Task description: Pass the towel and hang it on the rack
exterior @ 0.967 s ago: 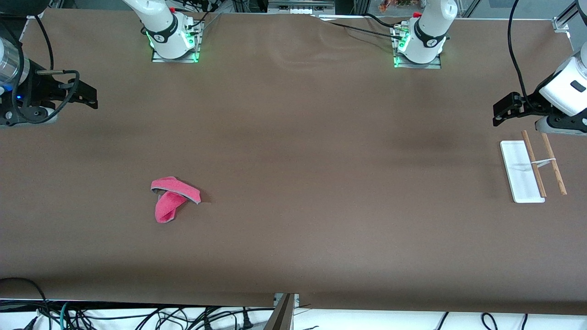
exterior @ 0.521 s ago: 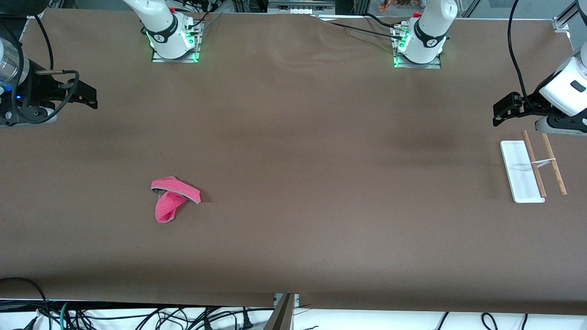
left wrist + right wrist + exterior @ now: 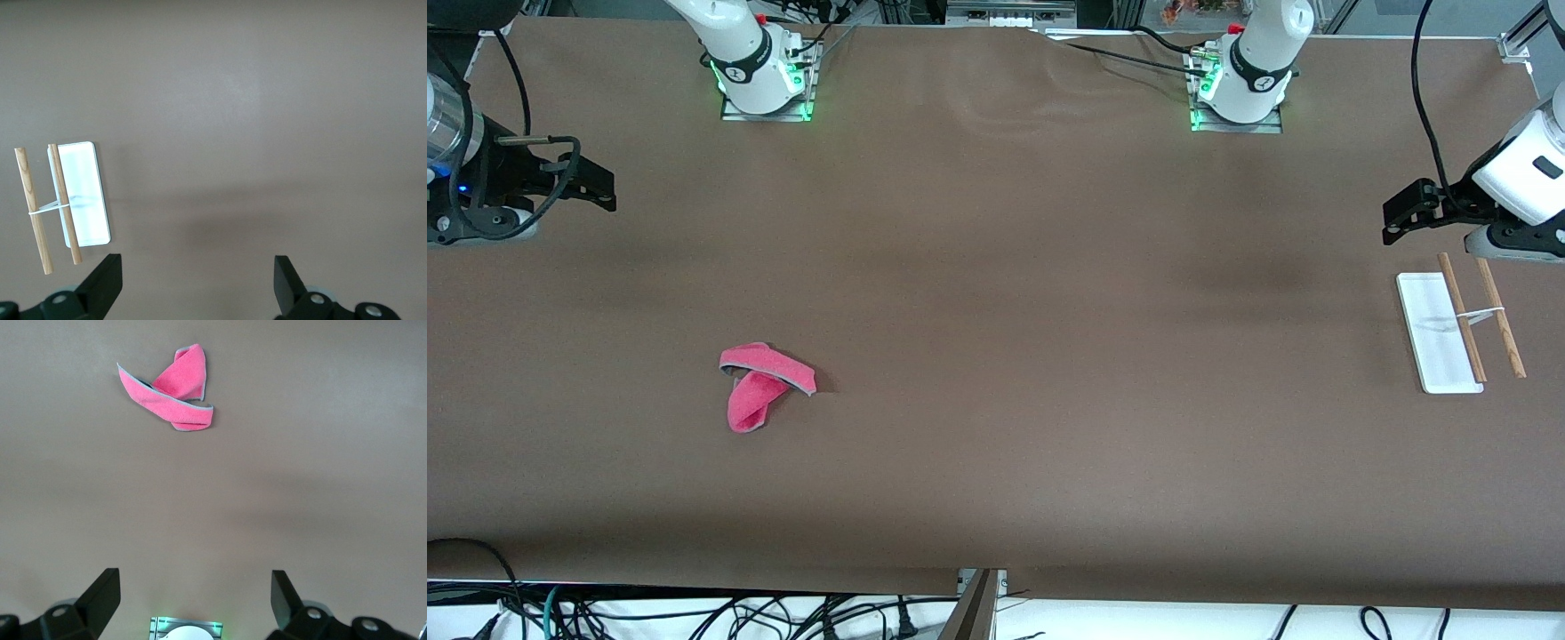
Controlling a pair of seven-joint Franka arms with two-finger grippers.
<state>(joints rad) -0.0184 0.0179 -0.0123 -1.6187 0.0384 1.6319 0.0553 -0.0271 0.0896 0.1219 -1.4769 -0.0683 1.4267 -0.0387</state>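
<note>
Both grippers hang spread apart and holding nothing, but the right gripper [image 3: 600, 188] is far closer to the towel [image 3: 762, 383], which lies crumpled on the table [image 3: 1032, 267] toward the right arm's end, nearer the front camera. Its folded band runs roughly along the table's length. The left gripper [image 3: 1400, 218] waits just beside the rack [image 3: 1458, 331].

Both arms cut off at the front view's edges, left hand [image 3: 193, 283] and right hand [image 3: 193, 600] bodies cropped
</note>
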